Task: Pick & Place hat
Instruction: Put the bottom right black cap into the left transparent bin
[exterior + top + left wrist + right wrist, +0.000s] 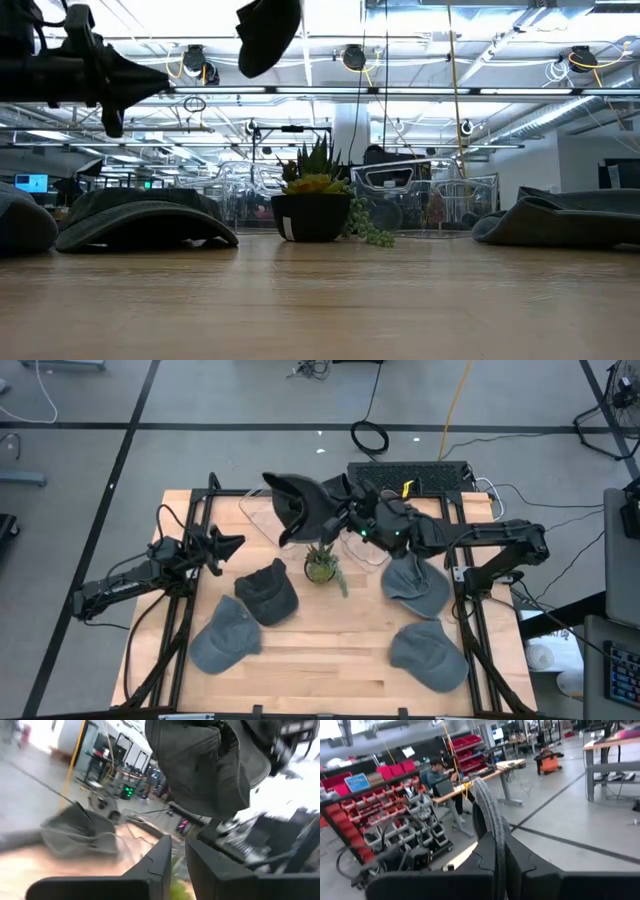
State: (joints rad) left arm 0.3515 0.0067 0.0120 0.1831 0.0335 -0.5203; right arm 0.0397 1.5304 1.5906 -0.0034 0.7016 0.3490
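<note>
Left end effector (228, 543): hovers above the counter (330, 650) near its left edge, fingers close together, nothing between them; it waits.

Centre: a dark hat (292, 507) hangs in the air near the counter's far edge, above a clear bin (258, 512) and beyond the potted plant (321, 565).

Right end effector (335, 515): reaches in from the right edge; its fingers are clamped on the hat's edge, as the right wrist view shows.

Step in hand, as judged: transport, the pick being done.

Next move calls for carrying the hat over the bin, lowering it, then parting the fingers; other hats lie on the counter.
</note>
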